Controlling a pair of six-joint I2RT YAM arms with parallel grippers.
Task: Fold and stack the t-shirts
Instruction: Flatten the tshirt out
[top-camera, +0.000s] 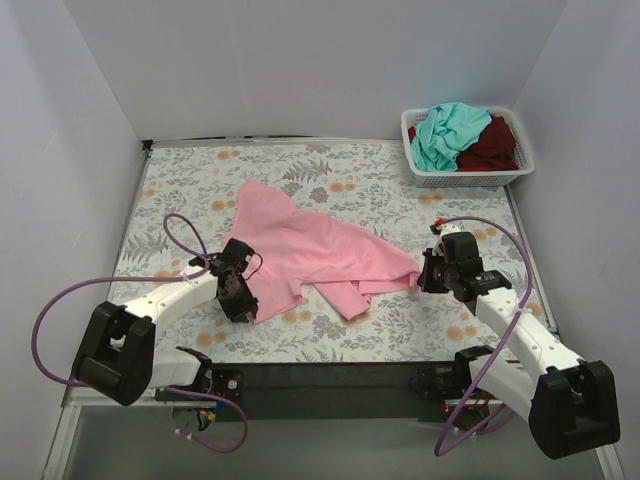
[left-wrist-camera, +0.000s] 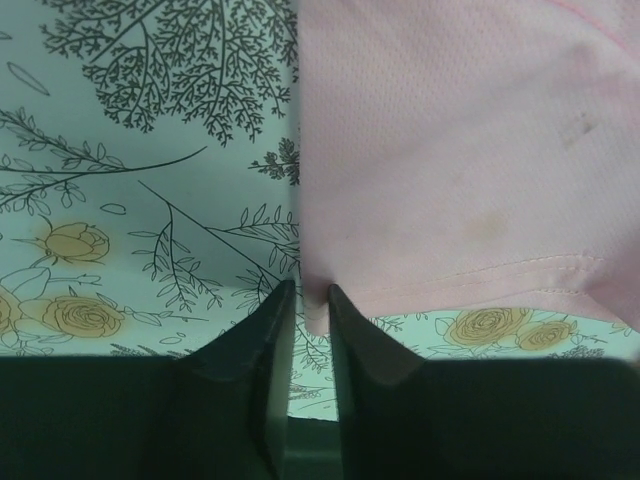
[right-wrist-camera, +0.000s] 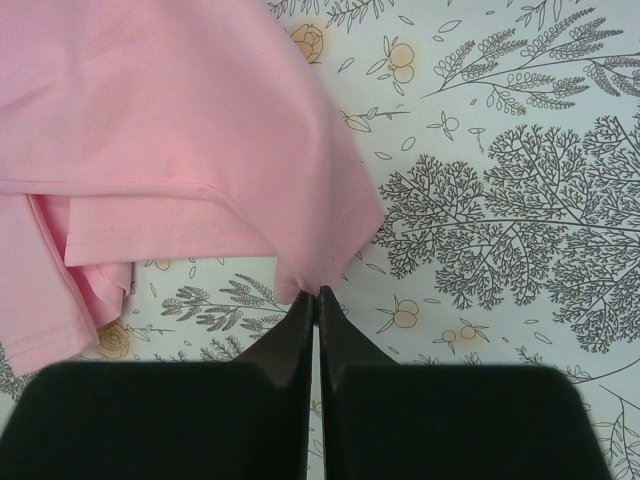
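Note:
The light pink t-shirt (top-camera: 310, 245) lies crumpled and spread at an angle across the middle of the floral table. My left gripper (top-camera: 247, 308) is at its near left corner, and in the left wrist view (left-wrist-camera: 310, 292) its jaws are closing on that hemmed corner (left-wrist-camera: 318, 305). My right gripper (top-camera: 422, 278) is at the shirt's right tip, and in the right wrist view (right-wrist-camera: 318, 292) it is shut on the bunched pink fabric (right-wrist-camera: 300, 275). The teal t-shirt (top-camera: 445, 130) and the dark red t-shirt (top-camera: 492, 145) lie heaped in the basket.
The white slatted basket (top-camera: 465, 178) stands at the far right corner of the table. White walls close in the left, back and right sides. A purple cable loops beside each arm.

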